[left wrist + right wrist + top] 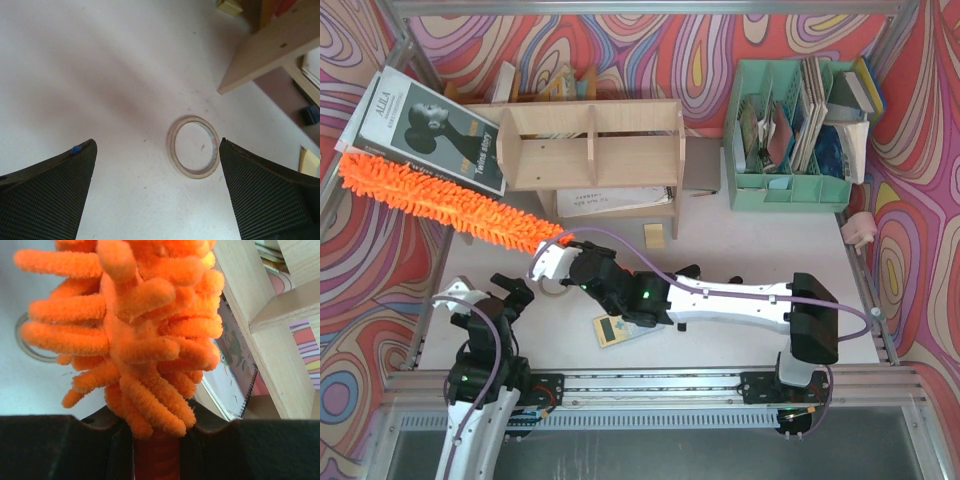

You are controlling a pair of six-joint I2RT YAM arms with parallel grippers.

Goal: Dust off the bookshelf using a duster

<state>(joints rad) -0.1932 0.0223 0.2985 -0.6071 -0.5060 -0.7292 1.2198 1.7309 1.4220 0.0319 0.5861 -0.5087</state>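
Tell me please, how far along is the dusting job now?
Done: the duster is picked up, the right jaws shut on its handle. In hand: its brush points left of the bookshelf, not on it. Left: wiping the shelves, it seems. The left jaws are open and empty.

My left arm (465,445) and right arm (740,300) are white shells with black joint blocks, a lilac cable (610,233) strung along each, and a green light (645,295) on the right wrist block. My left pincer (157,142) has black fingers (50,195) with a fine gridded texture and a blue dot (75,149) on one tip. The right pincer (156,435) is black-fingered too, with a white housing (552,262) behind.
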